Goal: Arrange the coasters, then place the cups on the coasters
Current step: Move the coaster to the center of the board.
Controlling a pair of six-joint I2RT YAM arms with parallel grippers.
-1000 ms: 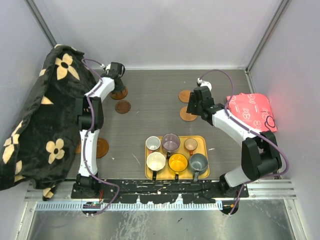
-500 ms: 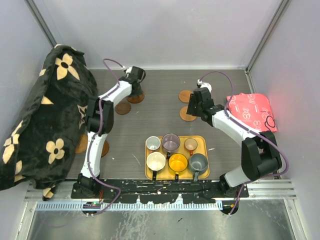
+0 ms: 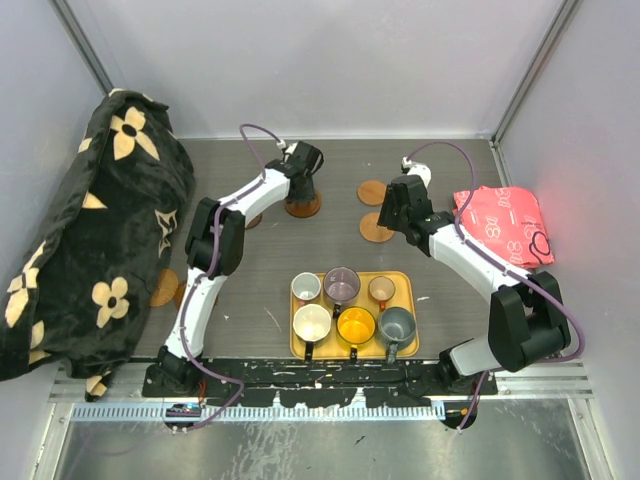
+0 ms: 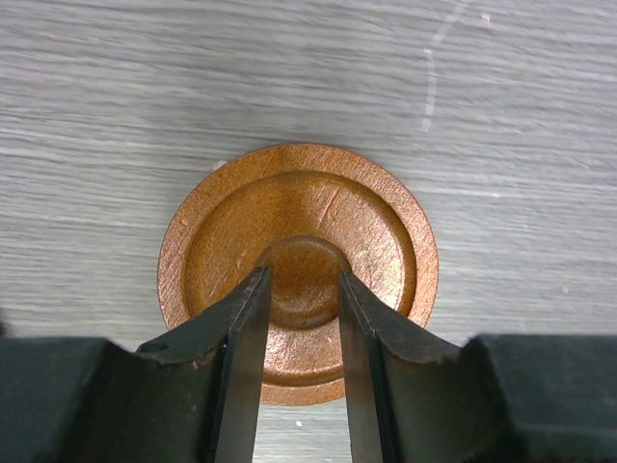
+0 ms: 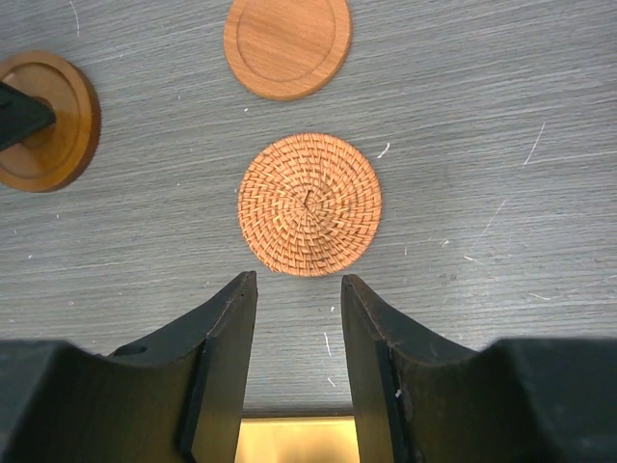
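1. Grey table [image 3: 300, 260] looks the same as a second ago, and the cups [image 3: 356, 325] all sit in the yellow tray [image 3: 405, 282] like before.
2. The left gripper [image 4: 302, 274] has swung from the far-left corner toward the middle. The rimmed brown coaster [image 4: 299, 207] slid along under it. Jaws are narrowly apart, with the tips resting on its top.
3. The right gripper [image 5: 297, 280] has barely shifted. It hangs over the woven coaster [image 5: 309, 204] with a narrow gap, holding nothing.

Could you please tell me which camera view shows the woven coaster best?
The right wrist view shows it best: the woven coaster lies whole and uncovered just beyond the right claw, and its weave is clear. The top external view shows it small, with the weave unreadable. The left wrist view does not show it at all.
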